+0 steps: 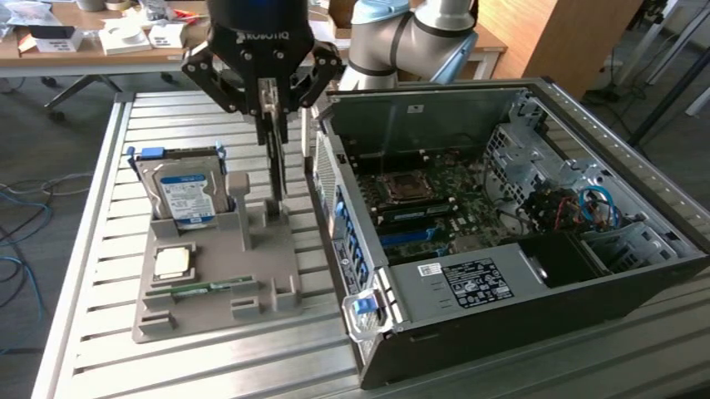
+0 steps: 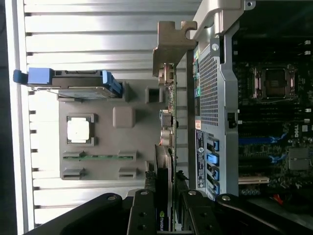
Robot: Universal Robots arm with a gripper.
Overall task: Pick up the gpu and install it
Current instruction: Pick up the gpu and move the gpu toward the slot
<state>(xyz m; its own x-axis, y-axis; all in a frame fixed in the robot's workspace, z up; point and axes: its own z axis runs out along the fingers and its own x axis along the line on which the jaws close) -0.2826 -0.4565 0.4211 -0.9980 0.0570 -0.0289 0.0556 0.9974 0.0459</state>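
The gpu (image 1: 273, 150) hangs upright, edge-on, just above the grey parts holder (image 1: 211, 274) and close to the open computer case (image 1: 500, 241). My gripper (image 1: 269, 98) is shut on its upper edge. In the wrist view the gpu (image 2: 169, 142) runs away from the gripper (image 2: 165, 218), and its silvery bracket (image 2: 171, 46) is at the far end, beside the case's perforated rear wall (image 2: 209, 83). The motherboard (image 1: 427, 199) lies exposed inside the case.
The holder carries a blue-labelled hard drive (image 1: 183, 191), a square processor (image 1: 172, 263) and a green memory stick (image 1: 205, 288). Everything stands on a slatted metal table (image 1: 89, 249). A desk with boxes (image 1: 122, 37) is behind.
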